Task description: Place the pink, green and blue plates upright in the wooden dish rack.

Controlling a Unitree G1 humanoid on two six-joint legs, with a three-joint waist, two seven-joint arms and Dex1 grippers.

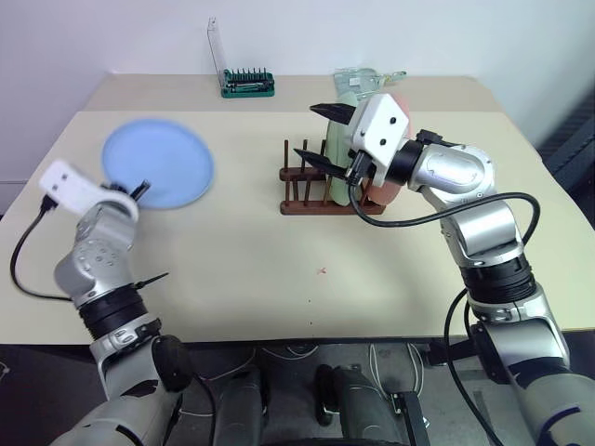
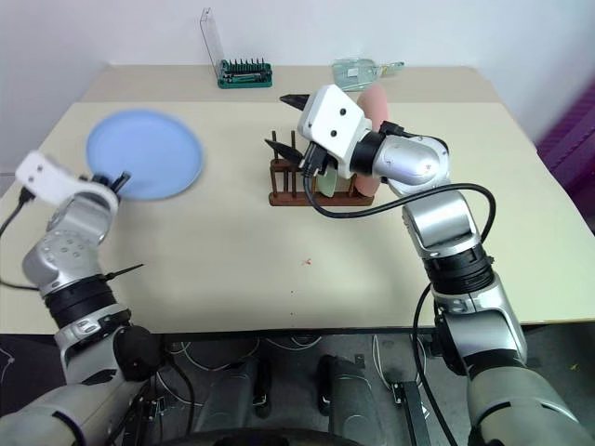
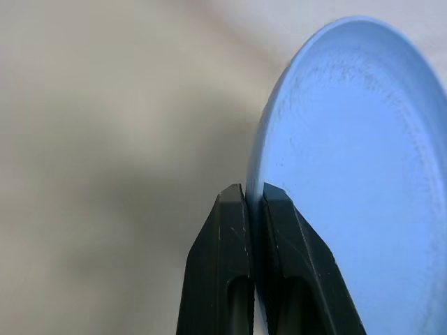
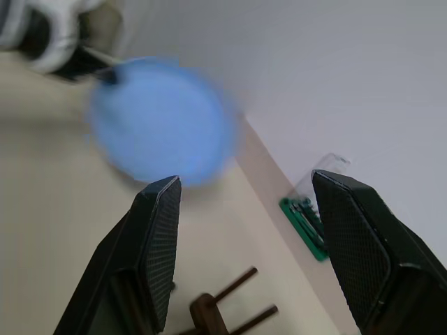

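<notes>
On the left, the blue plate [image 1: 158, 163] is the one plate not yet racked. The left gripper [image 3: 253, 199] has its jaws clamped on the plate's near rim, and the plate sits over the left part of the counter [image 1: 279, 279], well apart from the rack; whether it is lifted clear of the surface I cannot tell. Further right, the wooden dish rack [image 1: 307, 190] stands near the counter's middle, with the green plate [image 1: 337, 149] and the pink plate [image 2: 374, 104] already upright among its pegs, the green one on the blue plate's side. The right gripper [image 4: 244, 202] hovers just beside the rack, jaws apart and holding nothing. By my reading, two plates are done; carrying the blue one across and standing it in a free slot remains.
</notes>
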